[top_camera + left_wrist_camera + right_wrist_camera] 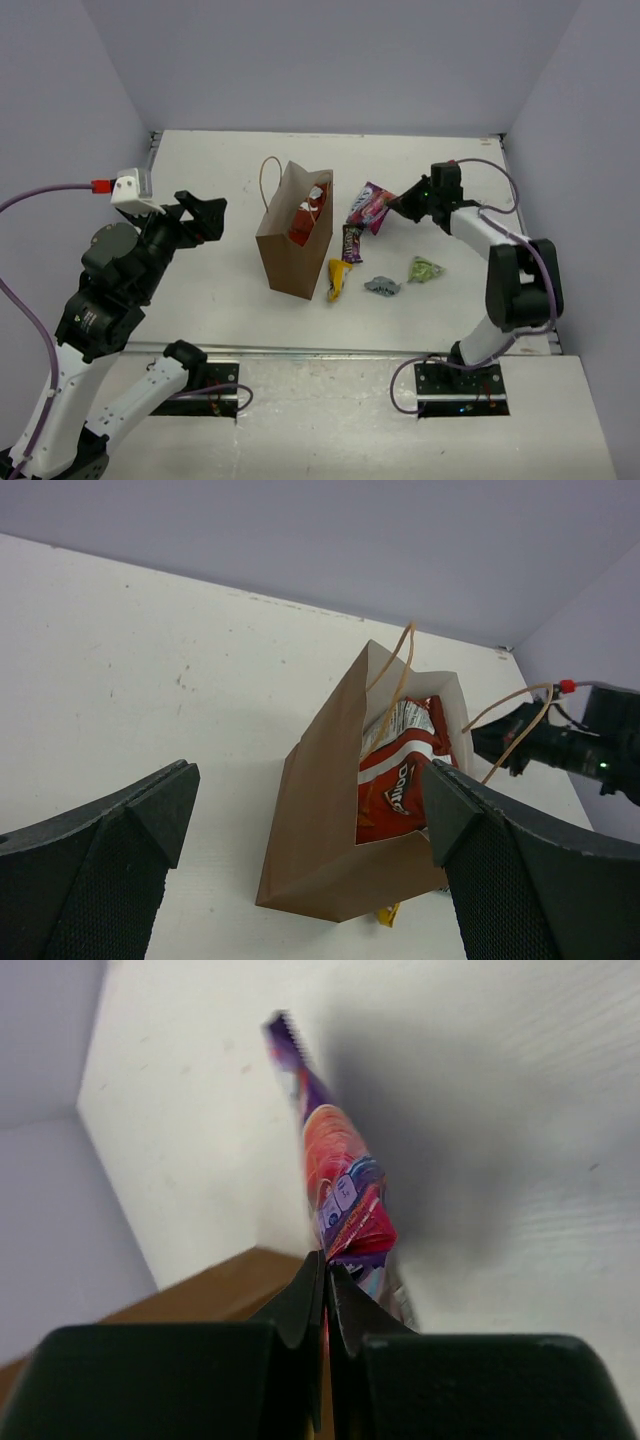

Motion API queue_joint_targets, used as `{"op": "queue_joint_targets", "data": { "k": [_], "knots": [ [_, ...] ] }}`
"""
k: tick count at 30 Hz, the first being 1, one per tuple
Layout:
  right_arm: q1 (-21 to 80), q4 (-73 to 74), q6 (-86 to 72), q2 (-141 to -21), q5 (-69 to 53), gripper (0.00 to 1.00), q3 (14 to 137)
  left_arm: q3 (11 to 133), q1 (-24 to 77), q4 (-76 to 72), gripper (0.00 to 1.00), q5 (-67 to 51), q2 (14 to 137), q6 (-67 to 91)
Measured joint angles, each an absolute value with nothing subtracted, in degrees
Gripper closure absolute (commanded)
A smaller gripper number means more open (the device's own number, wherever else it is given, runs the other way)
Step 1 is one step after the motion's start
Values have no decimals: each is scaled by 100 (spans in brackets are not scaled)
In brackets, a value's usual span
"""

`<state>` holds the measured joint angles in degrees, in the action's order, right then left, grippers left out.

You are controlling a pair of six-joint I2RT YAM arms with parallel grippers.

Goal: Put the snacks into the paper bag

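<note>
Here, paper bag standing upright in the middle of the table, open surface lying between it and the left claw, that claw hanging spread wide, right claw pinching the magenta pouch just right of the bag's rim, left wrist and top external views showing the red chip bag sitting inside.

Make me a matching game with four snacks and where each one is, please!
Snacks:
1. red chip bag
2. magenta pouch
3. yellow packet
4. green wrapper

Places:
A. on the table, furthest right of the snacks
B. pinched in the right gripper
C. inside the paper bag
D. on the table beside the paper bag's base

Pairs: 1-C, 2-B, 3-D, 4-A
</note>
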<state>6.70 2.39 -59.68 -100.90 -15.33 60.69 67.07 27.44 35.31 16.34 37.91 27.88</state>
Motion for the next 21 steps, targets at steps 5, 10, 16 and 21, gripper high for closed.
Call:
{"op": "queue_joint_targets", "data": {
  "k": [5, 10, 16, 21],
  "knots": [
    [1221, 611, -5328, -8034, -1229, 100, 5931, 6707, 2744, 3533, 0, 1627, 3785, 2790],
    [1708, 1190, -4766, -6689, -952, 100, 6451, 6707, 2744, 3538, 0, 1625, 3747, 2792],
    [2115, 1557, -4329, -6012, -1160, 100, 7408, 6707, 2744, 3544, 0, 1625, 3662, 2812],
    [2757, 1594, -4023, -5787, -1413, 100, 7955, 6681, 2744, 3540, 0, 1623, 3651, 2849]
  ]
}}
